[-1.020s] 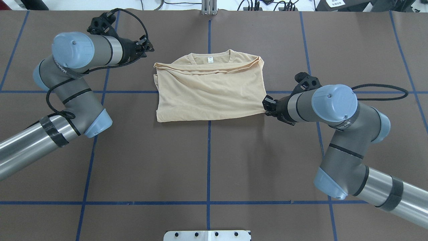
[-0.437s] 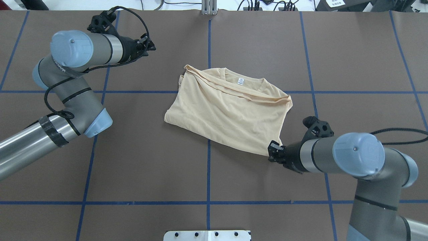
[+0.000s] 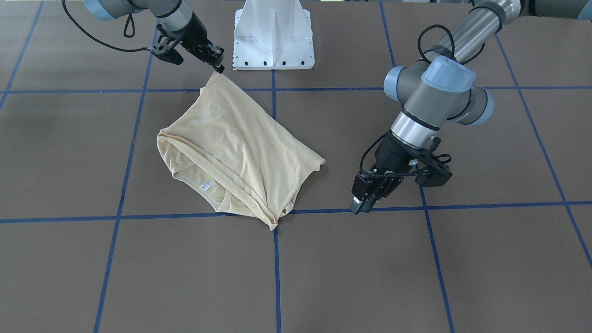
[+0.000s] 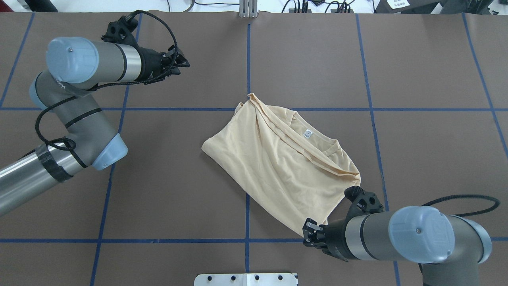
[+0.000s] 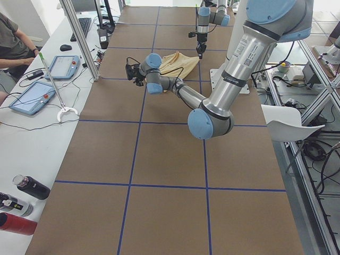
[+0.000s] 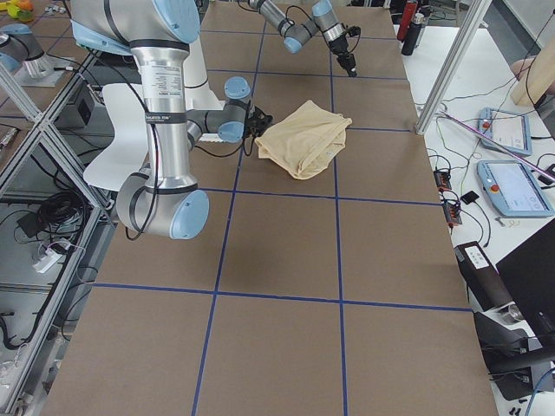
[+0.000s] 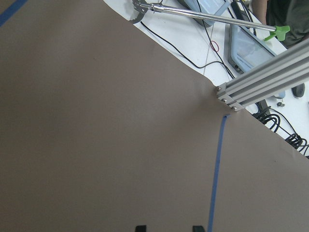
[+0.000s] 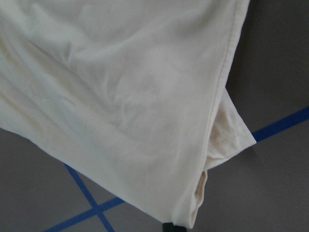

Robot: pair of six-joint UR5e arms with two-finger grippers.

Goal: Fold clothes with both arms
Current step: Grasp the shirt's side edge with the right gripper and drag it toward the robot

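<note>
The cream-yellow shirt [image 4: 278,167] lies folded and skewed on the brown table, plain side up, with its neck label [image 4: 307,134] showing. It also shows in the front view [image 3: 231,143] and fills the right wrist view [image 8: 120,96]. My right gripper [image 4: 308,233] is shut on the shirt's near hem corner, close to the robot's edge of the table; in the front view this gripper [image 3: 218,66] holds that corner slightly lifted. My left gripper [image 4: 183,63] is open and empty, well clear of the shirt at the far left; it hovers well above the table in the front view [image 3: 358,206].
The white pedestal base [image 3: 273,37] stands at the robot's edge, just beside the right gripper. Blue tape lines [image 4: 247,206] cross the table. An aluminium post [image 7: 260,82] stands at the far edge. Tablets [image 6: 512,186] and bottles [image 5: 21,202] lie beyond the table.
My right gripper has pulled the shirt's corner toward the robot's edge, dragging the whole shirt nearer and turning it askew. My left gripper has barely moved.
</note>
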